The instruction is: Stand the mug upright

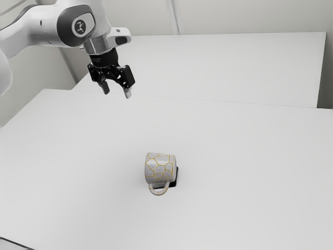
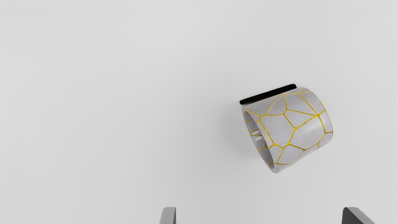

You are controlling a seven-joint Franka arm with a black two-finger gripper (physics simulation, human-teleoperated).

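Likely approach: angular black metal gripper [image 1: 117, 91] hovering, fingers [image 2: 168, 216] standing apart; gold-veined grey ceramic mug [image 1: 160, 167] lying sideways, exterior-view lower middle; needing grasp.

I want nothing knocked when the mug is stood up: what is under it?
From beside the gold-lined mug, a black object with a straight edge peeks out. The mug hides the rest, so how far it reaches underneath cannot be seen.

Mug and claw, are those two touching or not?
Apart. The exterior view shows it: the open claw hangs up in the air, with a plain gap between it and the mug, which lies on its side.
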